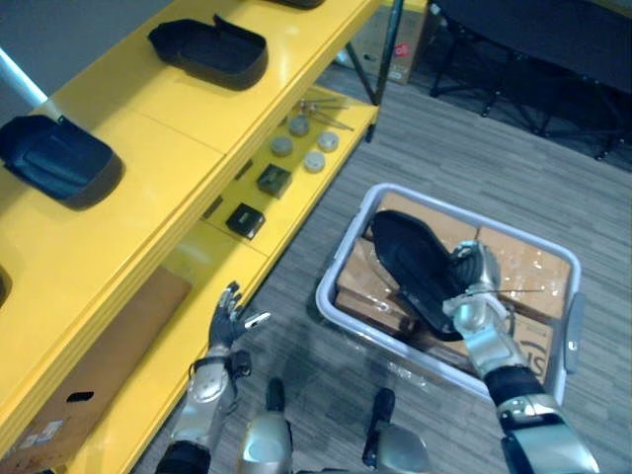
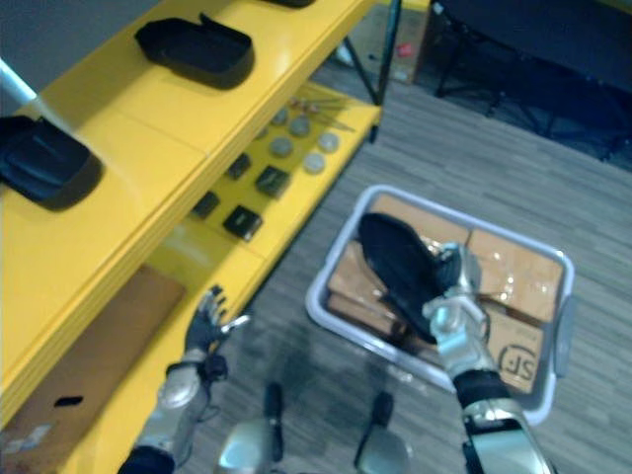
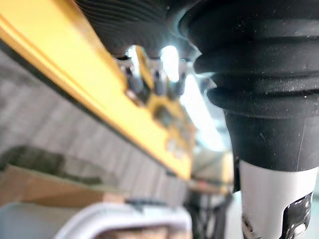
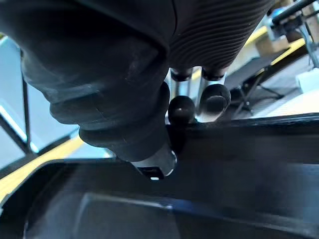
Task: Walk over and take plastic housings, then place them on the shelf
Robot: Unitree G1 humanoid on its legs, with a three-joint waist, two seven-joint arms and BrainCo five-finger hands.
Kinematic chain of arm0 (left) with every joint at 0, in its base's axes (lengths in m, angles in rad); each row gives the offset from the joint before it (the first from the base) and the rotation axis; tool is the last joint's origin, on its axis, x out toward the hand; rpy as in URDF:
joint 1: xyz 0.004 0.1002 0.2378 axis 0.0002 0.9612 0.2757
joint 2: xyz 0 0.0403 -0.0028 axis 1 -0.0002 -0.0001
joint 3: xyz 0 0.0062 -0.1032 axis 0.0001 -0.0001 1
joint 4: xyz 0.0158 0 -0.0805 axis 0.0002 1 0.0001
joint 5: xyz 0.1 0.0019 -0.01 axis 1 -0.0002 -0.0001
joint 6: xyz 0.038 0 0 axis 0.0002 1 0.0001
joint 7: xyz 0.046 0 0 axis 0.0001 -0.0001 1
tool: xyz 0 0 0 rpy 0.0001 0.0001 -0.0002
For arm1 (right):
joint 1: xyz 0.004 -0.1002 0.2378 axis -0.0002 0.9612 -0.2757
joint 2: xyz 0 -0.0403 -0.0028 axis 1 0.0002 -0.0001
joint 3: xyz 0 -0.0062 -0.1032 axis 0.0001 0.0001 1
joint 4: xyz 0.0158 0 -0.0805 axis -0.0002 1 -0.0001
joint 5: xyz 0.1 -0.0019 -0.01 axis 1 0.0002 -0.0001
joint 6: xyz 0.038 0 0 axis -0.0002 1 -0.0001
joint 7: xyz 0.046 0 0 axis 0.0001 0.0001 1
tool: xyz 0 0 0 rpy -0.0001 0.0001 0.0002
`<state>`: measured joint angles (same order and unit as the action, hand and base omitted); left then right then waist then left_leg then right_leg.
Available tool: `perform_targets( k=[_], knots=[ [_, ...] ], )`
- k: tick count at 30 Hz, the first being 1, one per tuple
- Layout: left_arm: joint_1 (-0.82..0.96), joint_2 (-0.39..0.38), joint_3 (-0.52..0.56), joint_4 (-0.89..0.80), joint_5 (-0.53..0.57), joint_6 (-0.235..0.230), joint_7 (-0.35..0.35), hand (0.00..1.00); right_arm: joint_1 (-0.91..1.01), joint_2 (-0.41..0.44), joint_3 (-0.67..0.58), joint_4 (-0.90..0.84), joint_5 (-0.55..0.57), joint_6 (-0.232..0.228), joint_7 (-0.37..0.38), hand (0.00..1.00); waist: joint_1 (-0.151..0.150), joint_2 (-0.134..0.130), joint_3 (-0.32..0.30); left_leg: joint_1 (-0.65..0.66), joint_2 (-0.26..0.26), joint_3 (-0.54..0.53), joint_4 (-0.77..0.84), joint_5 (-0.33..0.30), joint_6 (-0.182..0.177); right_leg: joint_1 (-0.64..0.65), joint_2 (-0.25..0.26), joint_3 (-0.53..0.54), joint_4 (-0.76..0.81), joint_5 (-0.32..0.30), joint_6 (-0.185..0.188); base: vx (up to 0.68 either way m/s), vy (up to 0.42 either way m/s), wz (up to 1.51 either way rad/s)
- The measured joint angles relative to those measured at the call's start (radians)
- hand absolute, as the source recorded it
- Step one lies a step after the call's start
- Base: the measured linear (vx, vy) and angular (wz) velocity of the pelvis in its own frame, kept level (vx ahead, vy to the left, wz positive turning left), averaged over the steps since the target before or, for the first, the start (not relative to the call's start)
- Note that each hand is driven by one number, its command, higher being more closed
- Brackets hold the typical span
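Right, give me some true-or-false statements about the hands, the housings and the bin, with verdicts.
The right hand grips a black plastic housing at the grey bin. True.
The left hand holds a housing. False: it is open, holding nothing, beside the yellow shelf.
The shelf's top level is bare. False: shelved housings lie there.
Cardboard boxes lie in the bin. True.
The bin stands on the shelf. False: it stands on the floor.

Bin [image 1: 348, 244] stands right of shelf [image 1: 168, 128] bearing housings [image 1: 209, 49].
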<state>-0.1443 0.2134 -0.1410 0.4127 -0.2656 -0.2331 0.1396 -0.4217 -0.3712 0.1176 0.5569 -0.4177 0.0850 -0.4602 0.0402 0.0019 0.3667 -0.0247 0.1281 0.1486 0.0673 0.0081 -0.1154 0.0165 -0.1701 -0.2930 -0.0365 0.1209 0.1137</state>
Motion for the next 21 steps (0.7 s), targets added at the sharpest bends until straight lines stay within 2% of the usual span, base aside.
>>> perform_targets(
  k=[3, 5, 8, 15, 19, 21],
  knots=[
    [-0.136, 0.024, -0.002, 0.01, -0.015, 0.02, 0.004, 0.0, -0.044, -0.005, 0.001, 0.004, 0.0, 0.0, 0.0, 1.0, -0.013, 0.0, 0.0, -0.016, 0.002, 0.004, 0.01, 0.0, -0.001, -0.015, 0.007, 0.007, -0.006, 0.015, -0.006, -0.03, -0.003, -0.09],
    [-0.248, 0.036, -0.028, 0.063, -0.082, 0.024, 0.002, 0.0, -0.129, -0.006, 0.012, 0.052, 0.004, 0.0, -0.001, 1.0, -0.019, 0.0, 0.0, -0.038, 0.004, 0.01, 0.015, 0.003, -0.004, -0.041, 0.011, 0.021, -0.009, 0.029, -0.009, -0.03, 0.008, -0.14],
    [-0.346, 0.026, -0.067, 0.113, -0.122, 0.04, -0.002, 0.0, -0.236, -0.007, 0.039, 0.118, 0.015, 0.0, -0.022, 1.0, -0.03, 0.0, 0.0, -0.072, 0.008, 0.009, 0.03, 0.004, -0.005, -0.068, 0.013, 0.022, -0.008, 0.04, -0.014, -0.04, 0.009, -0.04],
    [-0.472, -0.033, -0.087, 0.204, -0.213, 0.07, 0.019, 0.0, -0.429, -0.001, 0.044, 0.183, 0.092, -0.007, -0.121, 1.0, -0.034, 0.0, 0.003, -0.129, 0.009, 0.004, 0.053, 0.004, -0.005, -0.119, 0.014, 0.022, 0.002, 0.051, -0.017, -0.03, 0.018, 0.01],
    [-0.541, -0.055, -0.109, 0.251, -0.308, 0.117, 0.057, 0.0, -0.519, 0.001, 0.044, 0.2, 0.122, -0.04, -0.17, 1.0, -0.038, 0.0, 0.02, -0.157, 0.011, 0.003, 0.078, 0.002, -0.002, -0.139, 0.013, 0.023, 0.014, 0.051, -0.018, -0.04, 0.023, 0.01],
    [-0.565, -0.069, -0.109, 0.263, -0.326, 0.135, 0.079, 0.0, -0.539, 0.006, 0.044, 0.2, 0.135, -0.042, -0.186, 1.0, -0.04, 0.001, 0.028, -0.162, 0.012, 0.004, 0.081, 0.001, -0.002, -0.146, 0.013, 0.025, 0.02, 0.05, -0.019, -0.04, 0.017, -0.03]
  ],
)
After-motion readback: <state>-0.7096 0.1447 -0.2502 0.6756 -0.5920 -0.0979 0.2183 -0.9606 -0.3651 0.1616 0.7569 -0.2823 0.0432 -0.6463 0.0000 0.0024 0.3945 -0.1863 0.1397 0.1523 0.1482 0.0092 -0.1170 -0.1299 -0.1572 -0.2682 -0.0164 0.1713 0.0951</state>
